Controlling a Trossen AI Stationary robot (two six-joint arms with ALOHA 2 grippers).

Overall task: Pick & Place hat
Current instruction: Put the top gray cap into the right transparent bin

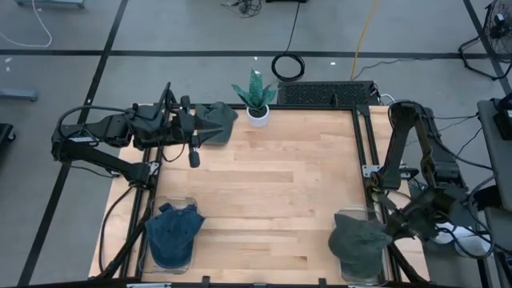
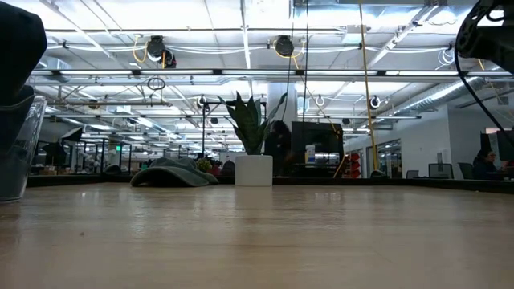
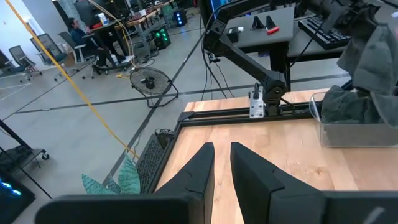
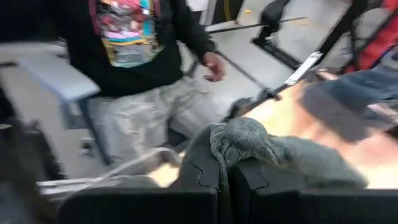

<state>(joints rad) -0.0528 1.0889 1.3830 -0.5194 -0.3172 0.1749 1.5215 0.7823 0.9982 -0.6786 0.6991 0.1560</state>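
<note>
Tabletop; right pincer (image 4: 224,177) hat-smothered (image 4: 261,146)

Left arm stretched along the far-left edge of the table, wrist level, left end effector (image 1: 194,152) hanging free with its fingers (image 3: 202,169) nearly together, nothing between them. Right arm folded down at the near-right corner, elbow up by the far side, right end effector (image 4: 227,167) clamped shut on a fold of grey-green hat (image 4: 249,146).
</note>
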